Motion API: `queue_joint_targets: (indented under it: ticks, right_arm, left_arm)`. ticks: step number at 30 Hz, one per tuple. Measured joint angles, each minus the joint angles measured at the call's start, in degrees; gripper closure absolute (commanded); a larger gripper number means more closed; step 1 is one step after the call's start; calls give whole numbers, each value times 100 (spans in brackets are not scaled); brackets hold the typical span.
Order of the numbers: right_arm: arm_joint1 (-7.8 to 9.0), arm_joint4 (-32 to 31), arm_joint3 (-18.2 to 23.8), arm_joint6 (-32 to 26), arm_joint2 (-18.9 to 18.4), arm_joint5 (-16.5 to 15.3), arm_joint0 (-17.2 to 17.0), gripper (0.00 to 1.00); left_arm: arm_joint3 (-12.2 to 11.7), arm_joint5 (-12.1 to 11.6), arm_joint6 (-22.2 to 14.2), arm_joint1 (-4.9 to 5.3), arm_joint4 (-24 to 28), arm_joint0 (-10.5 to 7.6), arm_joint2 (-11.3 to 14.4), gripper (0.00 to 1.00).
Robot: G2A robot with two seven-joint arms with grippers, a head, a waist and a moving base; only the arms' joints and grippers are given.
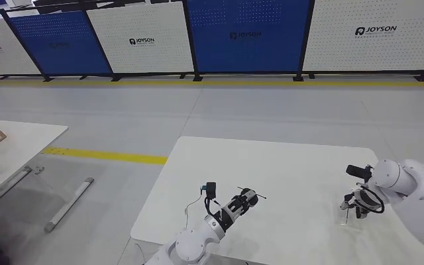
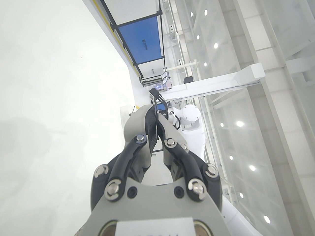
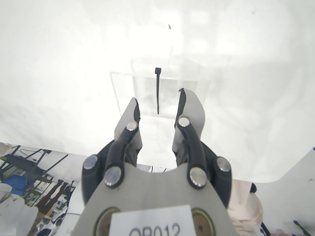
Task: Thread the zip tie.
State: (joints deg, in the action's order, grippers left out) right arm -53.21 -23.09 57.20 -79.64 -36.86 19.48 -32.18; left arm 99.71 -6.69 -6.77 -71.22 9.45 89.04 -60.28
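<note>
My left gripper hovers over the near-left part of the white table, shut on a thin black zip tie that sticks out on both sides of the pads. In the left wrist view the left gripper has its pads pressed together. A second black zip tie lies on a clear acrylic block, its square head pointing away from the wrist. My right gripper stands open just above it, one finger on each side of the strap. From above, the right gripper is near the table's right edge.
The table's near edge runs close to my left arm. Left of the table is grey floor with a yellow line, and another white table stands at the far left. Blue and white partition panels line the back.
</note>
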Motion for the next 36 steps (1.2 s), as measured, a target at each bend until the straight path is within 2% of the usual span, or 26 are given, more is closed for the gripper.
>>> queue_joint_targets:
  ticks: [2,13,14,20,22,27,32,36]
  right_arm:
    - [-43,-14,-75,0,65,0,46,70]
    - [-257,32,-530,0,376,0,305,78]
    - [-278,39,-569,0,408,0,330,85]
    - [-371,61,-761,0,578,-7,453,90]
    - [-407,74,-839,0,654,-24,501,100]
    - [-478,123,-987,0,788,-74,605,100]
    - [-461,99,-887,0,803,-164,634,100]
    - [-340,37,-603,0,687,-196,565,100]
  left_arm:
    - [0,0,0,0,0,0,0,100]
    - [0,0,0,0,0,0,0,100]
    - [0,0,0,0,0,0,0,100]
    - [0,0,0,0,0,0,0,100]
    - [0,0,0,0,0,0,0,100]
    - [0,0,0,0,0,0,0,100]
    - [0,0,0,0,0,0,0,100]
    - [0,0,0,0,0,0,0,100]
